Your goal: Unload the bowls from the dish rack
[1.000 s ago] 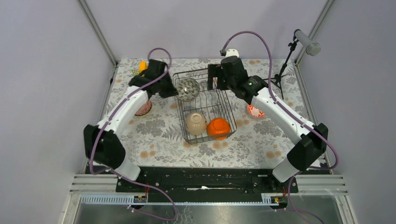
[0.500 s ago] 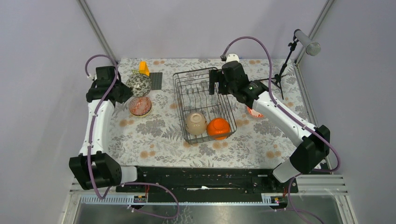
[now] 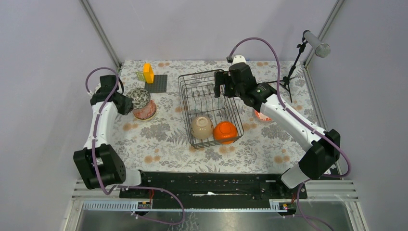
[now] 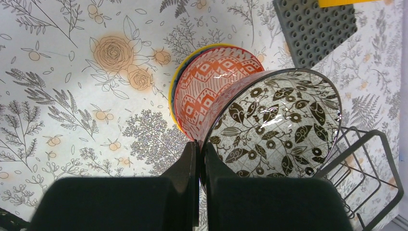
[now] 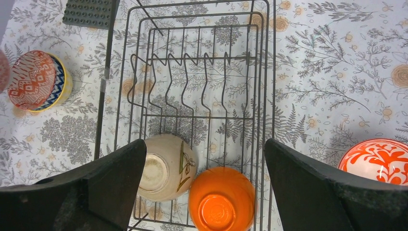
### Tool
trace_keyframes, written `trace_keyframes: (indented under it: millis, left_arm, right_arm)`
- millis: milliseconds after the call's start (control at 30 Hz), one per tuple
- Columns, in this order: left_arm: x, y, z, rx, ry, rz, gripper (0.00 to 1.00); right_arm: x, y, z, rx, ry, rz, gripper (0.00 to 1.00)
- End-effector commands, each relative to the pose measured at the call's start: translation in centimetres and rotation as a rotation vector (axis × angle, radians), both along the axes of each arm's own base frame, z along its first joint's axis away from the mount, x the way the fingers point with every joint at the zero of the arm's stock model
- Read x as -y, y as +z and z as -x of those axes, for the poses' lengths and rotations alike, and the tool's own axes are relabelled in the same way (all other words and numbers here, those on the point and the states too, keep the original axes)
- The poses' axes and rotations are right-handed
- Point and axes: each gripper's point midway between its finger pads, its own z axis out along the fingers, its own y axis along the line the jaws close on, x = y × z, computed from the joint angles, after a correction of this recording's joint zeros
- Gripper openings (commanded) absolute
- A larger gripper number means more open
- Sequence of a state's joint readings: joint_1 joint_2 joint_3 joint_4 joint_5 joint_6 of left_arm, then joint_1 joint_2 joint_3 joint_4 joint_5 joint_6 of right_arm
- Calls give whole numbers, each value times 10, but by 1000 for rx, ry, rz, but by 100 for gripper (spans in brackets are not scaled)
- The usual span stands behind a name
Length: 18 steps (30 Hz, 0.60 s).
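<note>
My left gripper (image 3: pixel 127 103) (image 4: pixel 201 147) is shut on the rim of a cream bowl with dark leaf pattern (image 3: pixel 139 96) (image 4: pixel 279 120). It holds the bowl tilted over a red-patterned bowl (image 3: pixel 146 111) (image 4: pixel 211 89) on the table, left of the dish rack (image 3: pixel 183 103). My right gripper (image 3: pixel 221 90) (image 5: pixel 204 144) is open and empty above the rack (image 5: pixel 267 72). A beige bowl (image 3: pixel 202 126) (image 5: pixel 166 166) and an orange bowl (image 3: pixel 225 132) (image 5: pixel 221 199) lie upside down at the rack's near end. A red-and-white bowl (image 3: pixel 261 115) (image 5: pixel 380 161) sits on the table right of the rack.
A flat dark studded mat (image 3: pixel 157 83) (image 4: pixel 315 26) with an orange block (image 3: pixel 148 73) lies at the back left. A lamp on a tripod stands at the back right. The rack's corner (image 4: pixel 365 168) shows in the left wrist view.
My left arm carried the leaf-patterned bowl out of the rack to the left, then brought it down over the red-patterned bowl. My right gripper stayed over the rack.
</note>
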<state>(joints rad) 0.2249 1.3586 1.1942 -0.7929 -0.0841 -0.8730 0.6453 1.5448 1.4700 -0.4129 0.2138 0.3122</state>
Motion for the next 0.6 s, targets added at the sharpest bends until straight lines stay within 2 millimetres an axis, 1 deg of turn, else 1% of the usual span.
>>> trace_keyframes:
  millis: [0,333,567]
  left_arm:
    - [-7,1,-16,49,58,13,0]
    - [-5,-27,-33,44,38,40,0]
    - [-5,-44,-37,3,26,49,0]
  right_arm:
    - [-7,23,6,39,31,-65,100]
    - [-11,24,6,33,40,-79,100]
    - [-11,23,5,33,41,-71,100]
